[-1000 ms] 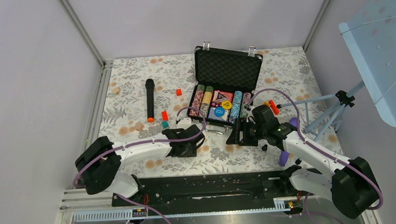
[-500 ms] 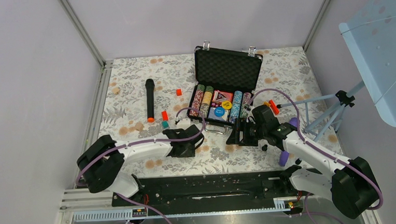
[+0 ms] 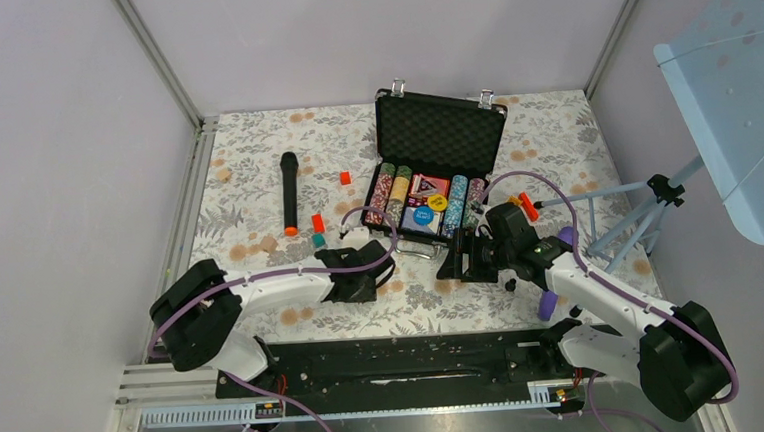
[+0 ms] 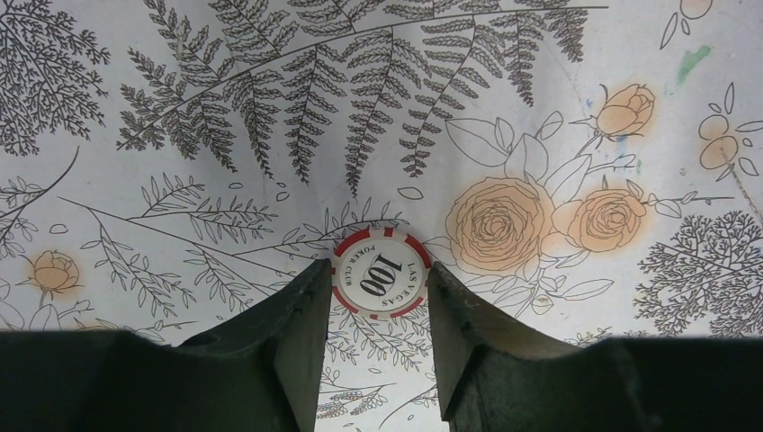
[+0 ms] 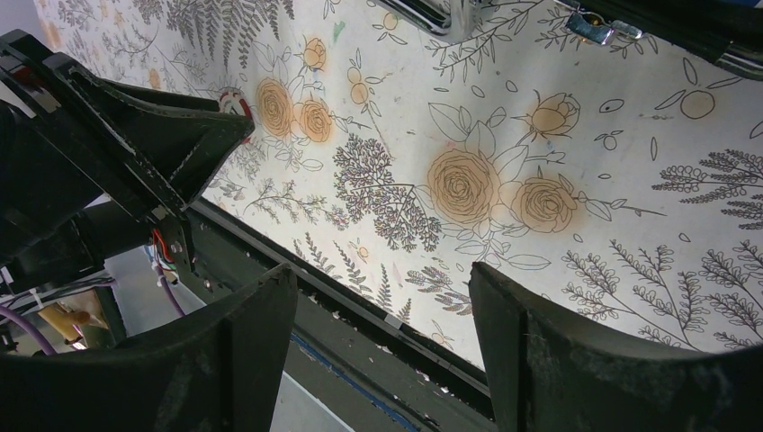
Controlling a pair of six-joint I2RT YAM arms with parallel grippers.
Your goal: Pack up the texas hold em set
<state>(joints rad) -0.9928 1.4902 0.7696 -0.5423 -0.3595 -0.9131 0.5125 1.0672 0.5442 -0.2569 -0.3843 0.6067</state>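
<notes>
Red-and-white poker chip (image 4: 376, 274): one loose piece, marked 100, lying flat on the floral cloth (image 4: 180, 108) in front of the case and outside it. Not yet packed.
Left gripper (image 4: 377, 281): lowered over the chip, one finger at each side of its rim, both appearing to touch it. Judged a side pinch, since a flat disc offers no other purchase. The chip rests on the cloth, not lifted.
Right gripper (image 5: 378, 279): fingers spread wide with nothing between them. It hangs above bare cloth near the case front, judged parked out of the left arm's way.
Briefcase (image 3: 440, 132): one, open, lid propped upright at the far side with its foam lining exposed. The base faces the arms, so pieces can be dropped in from above.
Silver latches (image 3: 397, 88): two, on the lid's upper edge, undone.
Chip rows (image 3: 384, 191): four seated in the base, two at each side.
Card deck (image 3: 428, 185): one reddish pack between the rows. A second cannot be confirmed.
Yellow button (image 3: 438, 203): one, in the centre compartment.
Blue button (image 3: 421, 217): one, just beside the yellow.
Microphone (image 3: 289, 192): one, black with an orange end, left of the case and well apart from it. Not part of the set.
Red blocks (image 3: 346, 177): two, between microphone and case.
Teal block (image 3: 317, 240): one, beside the nearer red block.
Outstanding: judged that the chip must be lifted and seated, then the lid lowered and latched.
</notes>
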